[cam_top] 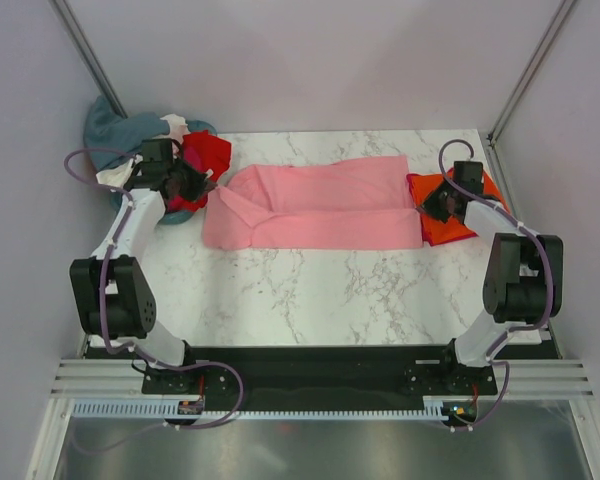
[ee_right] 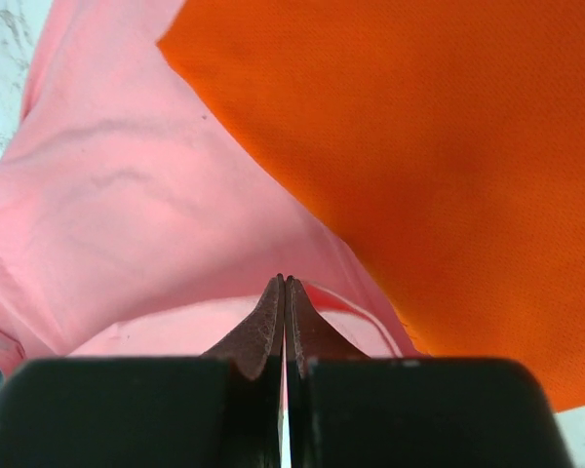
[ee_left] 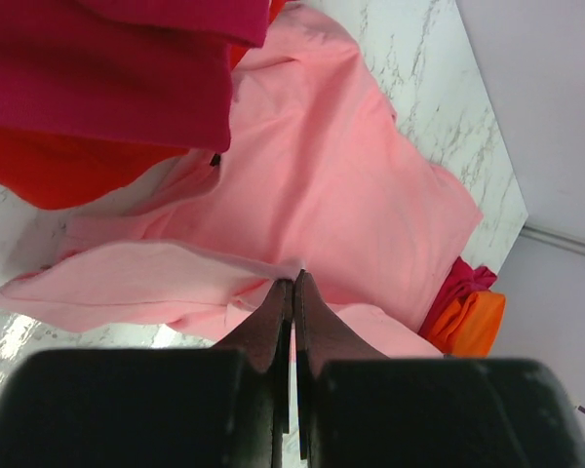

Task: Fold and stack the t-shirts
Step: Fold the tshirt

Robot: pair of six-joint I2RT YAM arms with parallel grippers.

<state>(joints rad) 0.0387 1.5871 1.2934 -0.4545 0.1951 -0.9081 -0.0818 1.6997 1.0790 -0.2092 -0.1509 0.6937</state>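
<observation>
A light pink t-shirt (cam_top: 320, 205) is laid out lengthwise on the marble tabletop (cam_top: 320, 300), nearer the far edge than the near one. Its left end is pinched in the closed left claw (cam_top: 205, 187), and its right end is pinched in the closed right claw (cam_top: 432, 205). An orange t-shirt (cam_top: 455, 225) is seen by the far right corner, touching the pink cloth. A red t-shirt (cam_top: 208, 152) and a teal-grey t-shirt (cam_top: 110, 125) are heaped at the far left corner.
</observation>
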